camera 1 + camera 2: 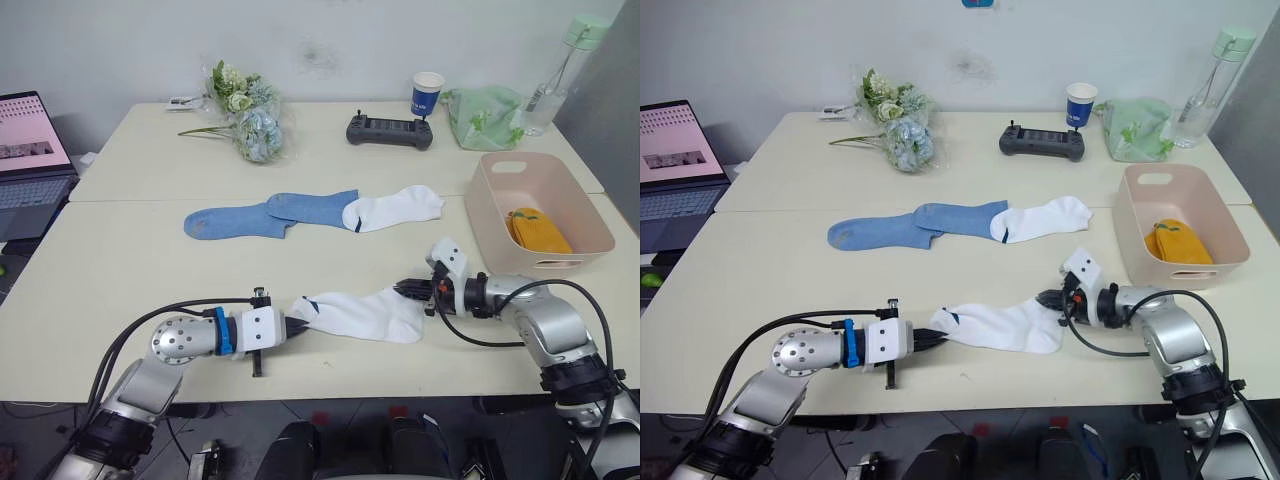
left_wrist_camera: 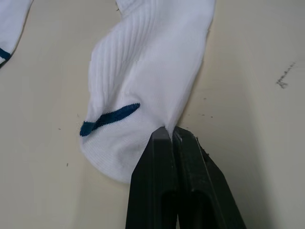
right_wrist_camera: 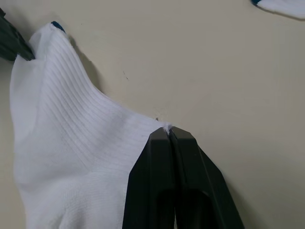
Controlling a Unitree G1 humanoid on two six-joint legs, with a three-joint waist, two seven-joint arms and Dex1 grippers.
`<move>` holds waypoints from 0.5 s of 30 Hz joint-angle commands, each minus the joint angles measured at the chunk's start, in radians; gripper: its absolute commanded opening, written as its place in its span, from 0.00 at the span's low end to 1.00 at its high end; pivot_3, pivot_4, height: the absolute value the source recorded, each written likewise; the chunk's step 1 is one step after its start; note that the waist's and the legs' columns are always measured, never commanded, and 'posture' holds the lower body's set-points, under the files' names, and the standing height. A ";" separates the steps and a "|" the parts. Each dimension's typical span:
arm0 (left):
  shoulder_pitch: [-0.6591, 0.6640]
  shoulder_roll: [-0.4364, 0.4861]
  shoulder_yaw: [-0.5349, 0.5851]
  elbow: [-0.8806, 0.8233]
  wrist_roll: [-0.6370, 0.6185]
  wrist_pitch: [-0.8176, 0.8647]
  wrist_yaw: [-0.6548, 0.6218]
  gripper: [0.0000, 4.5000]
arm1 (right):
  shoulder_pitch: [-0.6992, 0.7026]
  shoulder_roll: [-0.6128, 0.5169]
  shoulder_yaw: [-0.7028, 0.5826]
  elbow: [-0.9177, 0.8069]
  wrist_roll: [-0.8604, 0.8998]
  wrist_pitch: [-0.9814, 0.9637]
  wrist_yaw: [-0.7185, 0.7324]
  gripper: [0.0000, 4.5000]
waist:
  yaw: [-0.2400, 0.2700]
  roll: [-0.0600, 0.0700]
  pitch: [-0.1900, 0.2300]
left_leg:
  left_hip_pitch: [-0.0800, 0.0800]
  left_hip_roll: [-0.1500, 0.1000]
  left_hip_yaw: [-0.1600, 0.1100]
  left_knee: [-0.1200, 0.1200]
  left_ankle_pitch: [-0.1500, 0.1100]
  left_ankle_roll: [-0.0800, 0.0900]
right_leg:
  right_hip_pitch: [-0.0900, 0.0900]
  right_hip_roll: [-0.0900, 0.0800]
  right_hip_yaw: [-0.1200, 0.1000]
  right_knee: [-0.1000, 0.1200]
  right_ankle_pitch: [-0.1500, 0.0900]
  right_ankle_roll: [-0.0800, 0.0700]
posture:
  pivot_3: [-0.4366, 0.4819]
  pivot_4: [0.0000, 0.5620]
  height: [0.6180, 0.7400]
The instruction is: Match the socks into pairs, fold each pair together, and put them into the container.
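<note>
Left eye view: your left pincer [image 2: 172, 136] pinches one end of the near white sock [image 1: 362, 312], right pincer [image 1: 412, 290] the other. Yellow pair [image 1: 537, 230] sits in the tub [image 1: 492, 212]; blue socks [image 1: 268, 213] and second white sock [image 1: 393, 208] remain on the surface farther back.

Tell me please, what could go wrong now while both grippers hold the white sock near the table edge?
1. The left gripper and right gripper each pinch only a thin edge of the near white sock, so the fabric may slip out when pulled.
2. Its partner, the far white sock, overlaps a blue sock; picking it up may drag the blue one along.
3. The pink container already holds yellow socks, and the right arm must clear its wall.
</note>
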 commanded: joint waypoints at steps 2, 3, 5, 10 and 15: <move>0.070 0.046 0.037 -0.090 -0.015 0.004 0.004 0.00 | 0.030 -0.038 -0.040 -0.108 0.032 0.048 -0.012 0.01 | -0.001 0.000 0.000 | 0.000 0.000 0.000 0.000 0.000 0.000 | 0.000 0.000 0.000 0.000 0.000 0.000 | 0.48 0.27 1.00; 0.088 0.054 0.045 -0.108 -0.018 0.010 0.005 0.00 | 0.045 -0.043 -0.046 -0.128 0.039 0.064 -0.020 0.01 | 0.000 0.000 0.000 | 0.000 0.000 0.000 0.000 0.000 0.000 | 0.000 0.000 0.000 0.000 0.000 0.000 | 0.48 0.27 1.00; 0.119 0.067 0.053 -0.134 -0.021 0.014 0.007 0.00 | 0.075 -0.048 -0.058 -0.172 0.055 0.100 -0.038 0.01 | 0.000 0.000 0.000 | 0.000 0.000 0.000 0.000 0.000 0.000 | 0.000 0.000 0.000 0.000 0.000 0.000 | 0.48 0.27 1.00; 0.157 0.055 0.043 -0.188 -0.029 0.040 0.021 0.00 | 0.116 -0.030 -0.076 -0.269 0.096 0.180 -0.090 0.01 | 0.001 0.000 0.000 | 0.000 0.000 0.000 0.000 0.000 0.001 | 0.000 0.000 0.000 0.000 0.000 0.000 | 0.48 0.27 1.00; 0.157 0.050 0.032 -0.159 0.005 0.029 0.038 0.00 | 0.104 -0.014 -0.042 -0.261 0.086 0.177 -0.112 0.01 | 0.001 0.000 0.000 | 0.000 0.000 0.000 0.000 0.000 0.001 | 0.000 0.000 0.000 0.000 0.000 0.000 | 0.48 0.27 1.00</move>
